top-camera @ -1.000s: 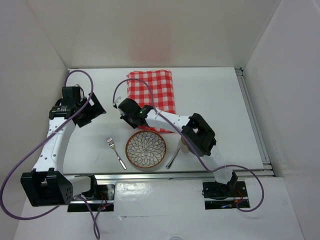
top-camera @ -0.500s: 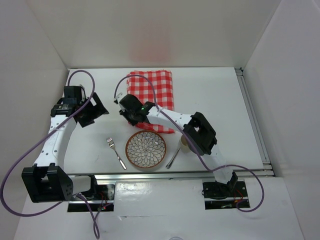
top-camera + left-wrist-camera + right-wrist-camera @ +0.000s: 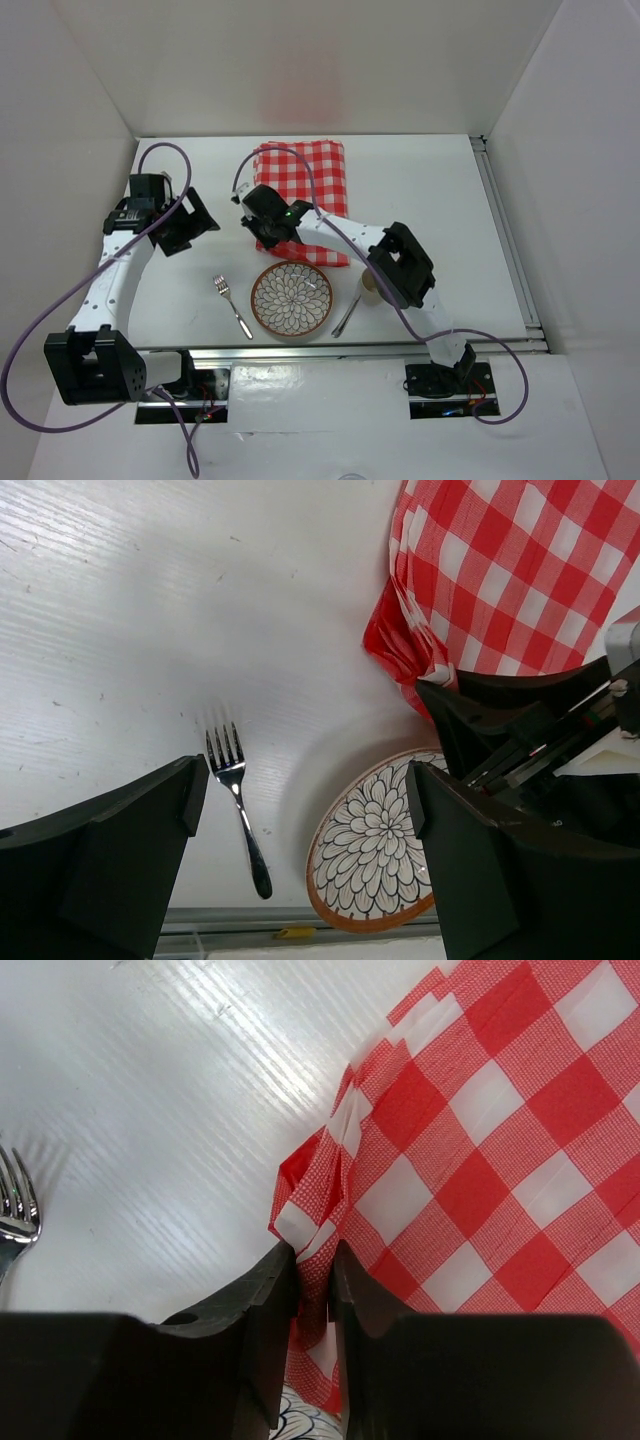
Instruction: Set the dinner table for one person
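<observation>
The white dinner table (image 3: 420,190) holds a folded red-and-white checked cloth (image 3: 305,180) at the back middle. In front of it is a flower-patterned plate (image 3: 291,298), with a fork (image 3: 231,305) to its left and a slim utensil (image 3: 347,315) to its right. My right gripper (image 3: 256,222) is starting to open around the cloth's near left corner (image 3: 310,1225), which is bunched and lifted between its fingers. My left gripper (image 3: 192,226) is open and empty, hovering left of the cloth above bare table. In its wrist view it (image 3: 305,785) frames the fork (image 3: 236,805) and the plate (image 3: 372,850).
A small beige cup (image 3: 370,289) stands right of the plate, partly under my right arm. A silver rail (image 3: 380,349) runs along the near edge and another (image 3: 505,240) along the right side. White walls enclose the left, back and right.
My right gripper has hardly moved, with the cloth corner still in it. My left gripper has drifted a little to the right. Plate and cutlery have not moved.
</observation>
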Motion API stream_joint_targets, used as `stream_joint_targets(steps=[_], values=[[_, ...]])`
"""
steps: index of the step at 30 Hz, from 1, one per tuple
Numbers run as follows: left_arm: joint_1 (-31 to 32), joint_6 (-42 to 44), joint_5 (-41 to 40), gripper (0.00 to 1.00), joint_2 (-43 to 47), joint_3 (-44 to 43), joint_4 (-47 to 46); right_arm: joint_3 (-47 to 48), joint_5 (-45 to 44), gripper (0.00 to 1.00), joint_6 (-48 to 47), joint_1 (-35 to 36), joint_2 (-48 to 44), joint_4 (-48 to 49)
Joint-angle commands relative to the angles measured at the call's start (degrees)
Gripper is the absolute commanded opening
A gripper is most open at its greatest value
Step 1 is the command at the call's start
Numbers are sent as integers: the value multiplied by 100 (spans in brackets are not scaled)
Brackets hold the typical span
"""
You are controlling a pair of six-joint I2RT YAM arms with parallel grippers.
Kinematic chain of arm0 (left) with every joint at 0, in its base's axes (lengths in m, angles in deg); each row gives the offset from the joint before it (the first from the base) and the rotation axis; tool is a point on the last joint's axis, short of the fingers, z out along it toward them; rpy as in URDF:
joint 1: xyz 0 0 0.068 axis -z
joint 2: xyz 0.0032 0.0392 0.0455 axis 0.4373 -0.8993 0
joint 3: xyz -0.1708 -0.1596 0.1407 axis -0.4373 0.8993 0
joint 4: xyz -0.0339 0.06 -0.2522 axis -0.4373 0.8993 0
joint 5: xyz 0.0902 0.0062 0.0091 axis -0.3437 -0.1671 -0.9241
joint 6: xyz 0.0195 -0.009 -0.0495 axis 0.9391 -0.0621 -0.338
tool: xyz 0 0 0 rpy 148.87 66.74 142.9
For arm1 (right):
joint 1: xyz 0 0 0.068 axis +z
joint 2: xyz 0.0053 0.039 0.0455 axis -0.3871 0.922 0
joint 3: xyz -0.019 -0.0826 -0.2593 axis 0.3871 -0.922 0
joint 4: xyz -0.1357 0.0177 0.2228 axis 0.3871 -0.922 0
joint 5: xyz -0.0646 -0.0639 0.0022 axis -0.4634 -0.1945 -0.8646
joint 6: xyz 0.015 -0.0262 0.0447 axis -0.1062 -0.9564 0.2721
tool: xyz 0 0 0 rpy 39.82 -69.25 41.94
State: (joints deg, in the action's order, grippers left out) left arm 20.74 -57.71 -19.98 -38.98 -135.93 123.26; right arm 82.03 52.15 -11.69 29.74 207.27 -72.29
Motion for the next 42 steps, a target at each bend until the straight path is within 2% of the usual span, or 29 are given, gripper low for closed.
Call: stream_joint_targets(steps=[1,2,3,5,9,11,13,16,19,20,21,24,26,29,34,37,42], values=[[-35,139,165,100,-10,66,-190,56,67,28,78,-92,-379,99],[-35,139,166,100,-10,66,-190,56,162,31,131,-92,-379,99],[-35,139,166,100,-10,119,-190,56,163,38,131,-92,-379,38],[-35,139,166,100,-63,119,-190,56,216,60,131,-92,-379,38],[-35,139,218,100,-63,172,-243,3,216,67,184,-92,-379,38],[-35,139,218,100,-116,172,-243,-50,277,63,184,-92,-432,38],[-35,139,218,100,-116,225,-243,-50,277,49,184,-92,-432,38],[18,139,218,100,-116,225,-243,-111,277,40,237,-92,-484,38],[18,139,271,100,-116,338,-296,-111,277,20,237,-92,-554,38],[79,139,271,100,-116,339,-296,-111,277,8,289,-92,-642,38],[80,139,323,100,-116,391,-348,-111,277,5,289,-92,-713,38],[351,-27,507,97,-238,532,-515,-111,339,5,342,-145,-984,38],[466,-168,824,93,-370,629,-821,-59,401,0,395,-258,-1039,-23],[729,-387,1079,89,-686,786,-1156,-128,348,0,631,-477,-1301,-77],[1002,-564,1089,93,-1371,787,-1386,-419,760,0,1106,-1049,-1750,186],[1003,-775,843,94,-1662,734,-1386,-481,761,0,1107,-1234,-1821,187],[1072,-1082,895,95,-2154,516,-1640,-708,752,0,1107,-1436,-1944,125]])
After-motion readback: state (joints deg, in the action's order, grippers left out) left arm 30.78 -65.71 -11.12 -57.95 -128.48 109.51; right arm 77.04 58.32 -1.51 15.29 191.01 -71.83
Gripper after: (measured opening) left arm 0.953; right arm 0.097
